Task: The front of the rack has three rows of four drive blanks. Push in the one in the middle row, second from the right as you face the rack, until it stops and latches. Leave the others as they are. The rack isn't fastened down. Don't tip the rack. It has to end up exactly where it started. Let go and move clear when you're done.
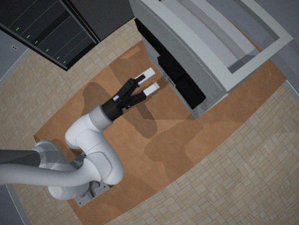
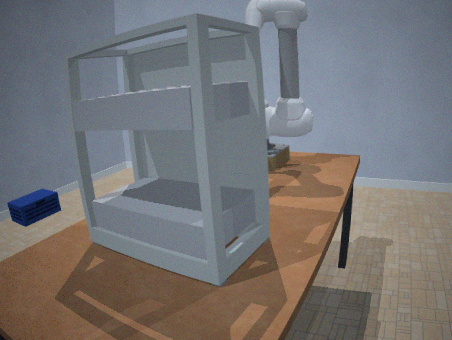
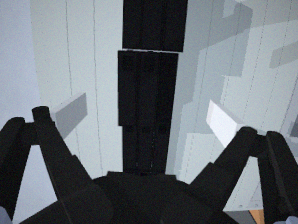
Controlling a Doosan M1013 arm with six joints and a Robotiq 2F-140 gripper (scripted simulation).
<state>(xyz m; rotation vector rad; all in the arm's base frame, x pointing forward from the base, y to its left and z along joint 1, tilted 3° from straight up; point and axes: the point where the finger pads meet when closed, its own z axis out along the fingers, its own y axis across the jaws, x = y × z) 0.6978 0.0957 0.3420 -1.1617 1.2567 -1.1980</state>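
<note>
The pale grey rack (image 1: 212, 43) stands on the wooden table, its front facing my arm. Black drive blanks (image 1: 180, 77) fill only part of its front; in the overhead view they show as a dark band. In the wrist view the blanks (image 3: 149, 76) appear as a tall black column straight ahead, with seams between blocks; I cannot tell single blanks apart. My gripper (image 1: 149, 81) is open and empty, its white fingertips a short way in front of the rack's face, not touching it. In the wrist view the gripper's (image 3: 143, 143) two black fingers spread wide at the sides. From the rear view the rack (image 2: 170, 150) hides the gripper.
The arm's base (image 1: 89, 195) is bolted at the table's near-left corner. A dark server cabinet (image 1: 49, 30) with green lights stands on the floor beyond the table. A blue crate (image 2: 34, 206) lies on the floor. The table edge (image 2: 320, 240) runs close behind the rack.
</note>
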